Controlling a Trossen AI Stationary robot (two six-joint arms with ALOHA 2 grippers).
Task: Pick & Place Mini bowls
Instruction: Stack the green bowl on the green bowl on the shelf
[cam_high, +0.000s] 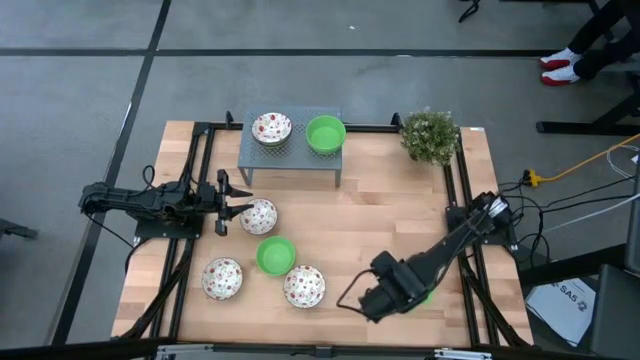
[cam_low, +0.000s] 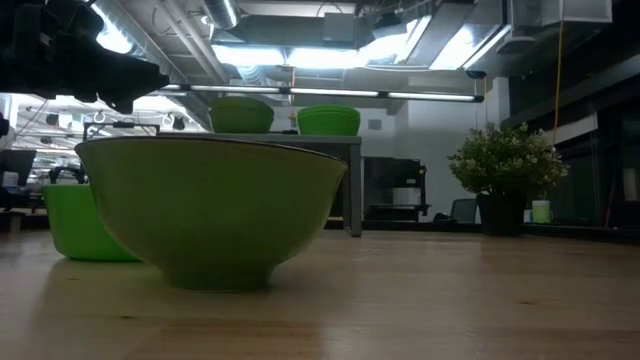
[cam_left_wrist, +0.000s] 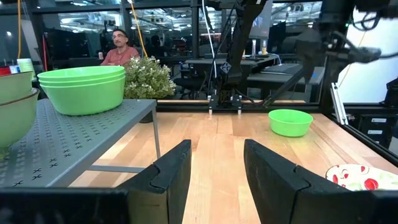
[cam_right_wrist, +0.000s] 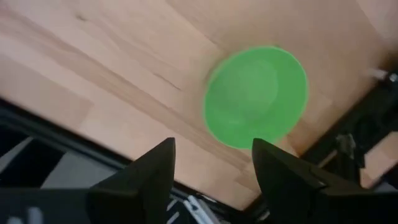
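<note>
**Green bowl beneath the open right gripper**

Green and glossy, the bowl (cam_right_wrist: 256, 96) lies on the wooden table (cam_high: 380, 215) directly under the right gripper (cam_right_wrist: 211, 168), whose fingers stand apart and empty. It is probably light, stiff and rather slippery; one finger inside the thin rim and one outside seems the surest hold. The left gripper (cam_high: 238, 200), also open, waits beside a speckled bowl (cam_high: 258, 216). Two stacks of bowls sit on the grey shelf (cam_high: 290, 160).

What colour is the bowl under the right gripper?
Plain bright green, best seen in the right wrist view.
</note>
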